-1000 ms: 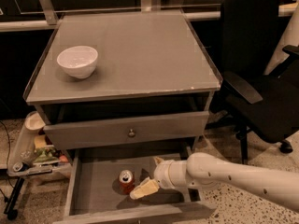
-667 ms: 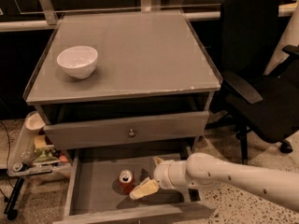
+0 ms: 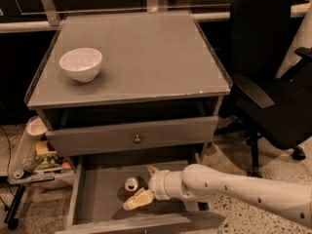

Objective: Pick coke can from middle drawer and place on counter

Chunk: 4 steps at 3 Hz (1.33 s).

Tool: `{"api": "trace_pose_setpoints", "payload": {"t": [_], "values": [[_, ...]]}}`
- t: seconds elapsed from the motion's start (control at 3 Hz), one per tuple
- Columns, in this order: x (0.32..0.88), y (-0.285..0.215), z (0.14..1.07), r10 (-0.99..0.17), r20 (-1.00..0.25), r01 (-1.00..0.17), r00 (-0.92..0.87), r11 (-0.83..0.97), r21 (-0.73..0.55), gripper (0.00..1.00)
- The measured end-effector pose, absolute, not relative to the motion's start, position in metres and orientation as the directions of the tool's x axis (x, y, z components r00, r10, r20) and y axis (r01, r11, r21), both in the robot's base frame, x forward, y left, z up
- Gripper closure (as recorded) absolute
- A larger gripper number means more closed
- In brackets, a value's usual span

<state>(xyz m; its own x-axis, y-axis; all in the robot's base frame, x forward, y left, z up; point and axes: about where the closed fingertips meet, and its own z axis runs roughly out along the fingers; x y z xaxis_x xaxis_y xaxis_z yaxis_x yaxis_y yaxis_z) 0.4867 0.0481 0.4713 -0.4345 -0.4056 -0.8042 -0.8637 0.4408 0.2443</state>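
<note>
As coke can stands upright in mid drawer, gripper beside, fingers apart, empty.

The coke can is red with a silver top. It stands on the plain matte grey floor of the middle drawer. Just right of it, inside that drawer, the gripper shows cream-yellow jaws, spread apart. Behind it, the arm is white, dotted with small dark spots. The bench is the same flat grey, with pale chips along its front edge. The bowl on it is plain white. The drawer front is grey with a dull metal knob. The office chair is black. The floor is beige, speckled with dark flecks.
</note>
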Motion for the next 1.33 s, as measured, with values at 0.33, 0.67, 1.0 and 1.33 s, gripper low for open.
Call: {"api": "trace_pose_setpoints", "payload": {"t": [0.33, 0.67, 1.0, 1.33], "values": [[0.49, 0.068, 0.467, -0.384, -0.823, -0.872, -0.419, 0.424, 0.246, 0.0], [0.493, 0.098, 0.454, -0.376, -0.838, -0.886, -0.396, 0.397, 0.241, 0.0], [0.487, 0.091, 0.435, -0.398, -0.836, -0.891, -0.379, 0.4, 0.214, 0.0], [0.487, 0.091, 0.435, -0.398, -0.836, -0.891, -0.379, 0.4, 0.213, 0.0]]}}
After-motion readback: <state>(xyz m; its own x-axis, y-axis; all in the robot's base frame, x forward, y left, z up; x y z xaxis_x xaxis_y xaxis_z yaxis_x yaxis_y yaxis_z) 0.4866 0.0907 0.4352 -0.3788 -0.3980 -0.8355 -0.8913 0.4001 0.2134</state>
